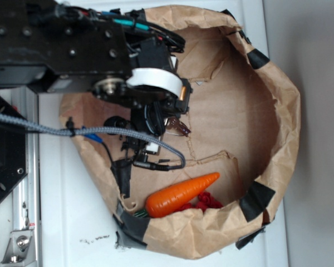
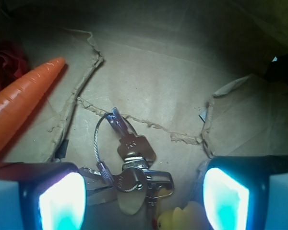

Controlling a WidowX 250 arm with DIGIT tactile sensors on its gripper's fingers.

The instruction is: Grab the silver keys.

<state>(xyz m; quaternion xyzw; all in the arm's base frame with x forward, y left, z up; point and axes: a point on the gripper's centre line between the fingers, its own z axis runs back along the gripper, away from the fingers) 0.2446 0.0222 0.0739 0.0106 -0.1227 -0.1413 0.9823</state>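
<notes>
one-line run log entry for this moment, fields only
phase: pre-grasp | end effector: open, either side of silver keys | keys: on brown paper, not held | nearby: carrot, yellow duck

Orange carrot [image 1: 181,194] beside red yarn [image 1: 205,201] — inside paper bag [image 1: 278,111]; yellow duck [image 2: 182,218].

Open jaws straddling silver keys [image 2: 129,167] on bare cardboard floor [image 2: 173,81]. Yellow rubber duck [image 2: 185,218] touching keys at near edge. Toy carrot [image 2: 19,103] well aside. Paper bag walls [image 1: 286,111] encircling.
</notes>
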